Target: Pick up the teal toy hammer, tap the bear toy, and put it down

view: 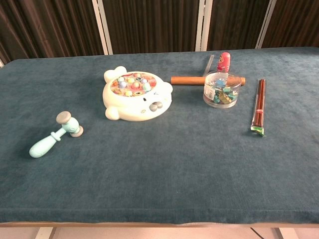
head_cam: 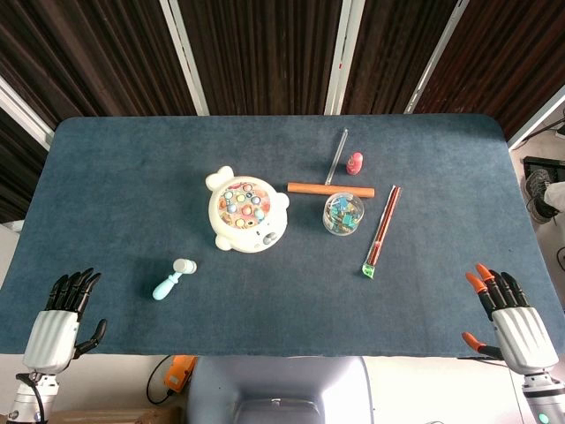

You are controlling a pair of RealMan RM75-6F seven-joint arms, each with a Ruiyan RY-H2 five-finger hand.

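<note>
Teal and grey, the toy hammer (head_cam: 173, 277) lies flat on the blue cloth (head_cam: 106, 194), ahead of and inward from the left hand (head_cam: 60, 320), whose black fingers (head_cam: 72, 288) are spread and hold nothing. Its long axis runs diagonally, handle end toward those fingers and head pointing on to the bear toy (head_cam: 247, 212) beyond. The right hand (head_cam: 512, 320), orange-tipped fingers likewise apart and empty, sits well away across the table, so I judge the left hand the nearer one for the pickup
</note>
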